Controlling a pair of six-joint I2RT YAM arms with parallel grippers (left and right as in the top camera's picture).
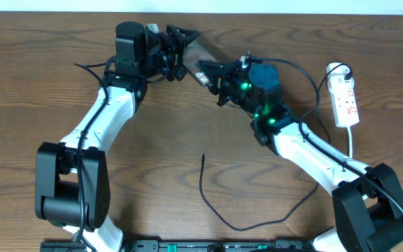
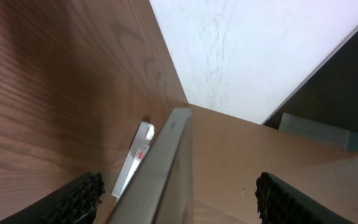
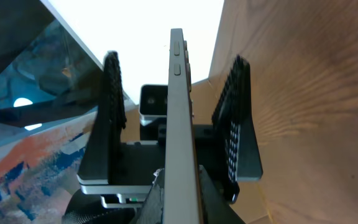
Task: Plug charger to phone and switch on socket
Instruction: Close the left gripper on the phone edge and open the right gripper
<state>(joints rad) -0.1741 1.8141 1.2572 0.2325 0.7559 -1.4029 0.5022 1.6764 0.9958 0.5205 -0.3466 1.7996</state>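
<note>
Holding the phone (image 3: 179, 124) edge-on above the wooden table (image 1: 33, 84), your right claw (image 1: 207, 74) is clamped on its near end. Your left claw (image 1: 185, 53) straddles the far end, its ridged black pads (image 3: 112, 124) apart, with a clear gap either side of the smooth grey rim. The charger (image 1: 201, 183), a thin black cable, lies loose much nearer to you than both claws. The white socket (image 1: 345, 98) sits well outside the right claw.
</note>
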